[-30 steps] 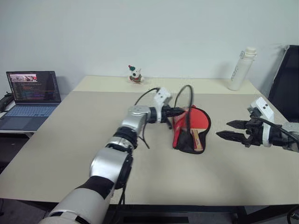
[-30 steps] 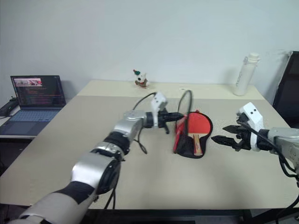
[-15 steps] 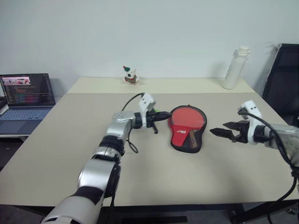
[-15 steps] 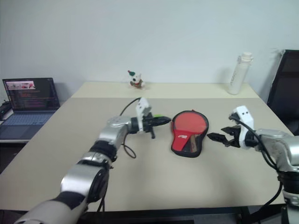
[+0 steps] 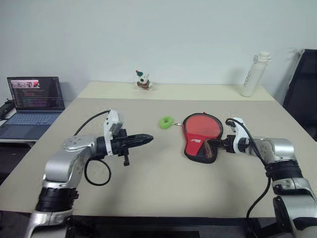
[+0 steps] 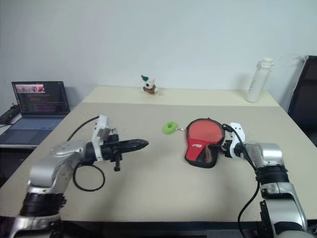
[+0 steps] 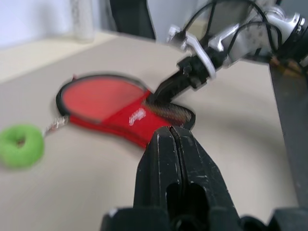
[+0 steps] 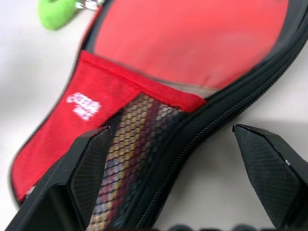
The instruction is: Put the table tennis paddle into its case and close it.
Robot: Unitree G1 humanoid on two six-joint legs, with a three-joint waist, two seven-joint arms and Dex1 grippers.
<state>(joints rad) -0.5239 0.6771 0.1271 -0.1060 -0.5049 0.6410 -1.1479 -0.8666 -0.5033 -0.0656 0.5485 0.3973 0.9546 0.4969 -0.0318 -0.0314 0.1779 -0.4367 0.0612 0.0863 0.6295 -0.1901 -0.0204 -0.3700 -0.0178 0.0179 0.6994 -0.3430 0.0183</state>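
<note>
Since a second ago, left gripper (image 5: 146,139) has pulled back from the case to the robot's left; case flap, then raised, now lies flat. Right gripper (image 5: 213,144) has come in to the case's handle end.

Left to right: open laptop (image 5: 34,95) on a side desk. Left gripper hangs over bare table (image 5: 158,183), fingers pressed together, holding nothing, well apart from the case. Small toy figure (image 5: 143,80) at the table's far edge. Green ring (image 5: 166,122) lies just beside the case (image 5: 199,141), tied to it by a short link. Table tennis paddle (image 5: 200,125) sits inside, red face showing. Right gripper's fingers (image 8: 89,163) spread wide, straddling the mesh-pocket end; contact unclear. White bottle (image 5: 255,74) far right.
</note>
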